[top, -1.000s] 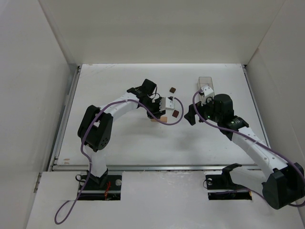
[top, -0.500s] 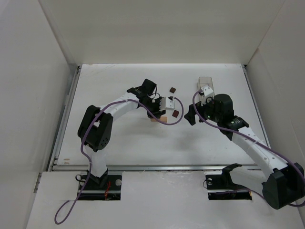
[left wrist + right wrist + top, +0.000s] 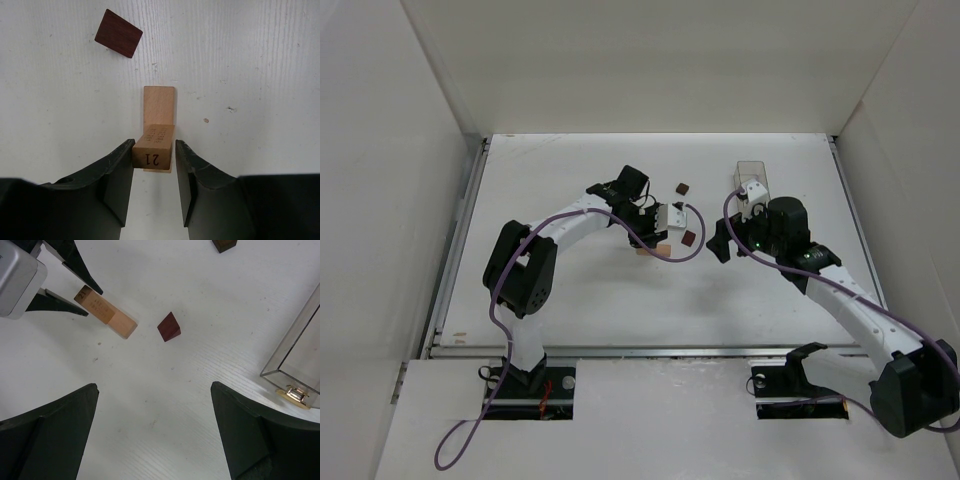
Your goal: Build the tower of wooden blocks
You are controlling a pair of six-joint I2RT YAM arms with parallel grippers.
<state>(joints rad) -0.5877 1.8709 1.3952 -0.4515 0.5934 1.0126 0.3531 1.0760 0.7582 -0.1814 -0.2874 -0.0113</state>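
On the white bench (image 3: 570,300), the left claw (image 3: 154,150) pinches the numbered end of a short tan post (image 3: 159,107), probably to stand it as the tower's stem. The post's long axis points down at the bench; contact is unclear. Seen from above, a dark cube (image 3: 689,238) lies at its 3 o'clock and a second dark cube (image 3: 682,187) at 1 o'clock. The right claw (image 3: 154,390) hangs spread wide and empty, with a clear box (image 3: 752,172) at its 1 o'clock.
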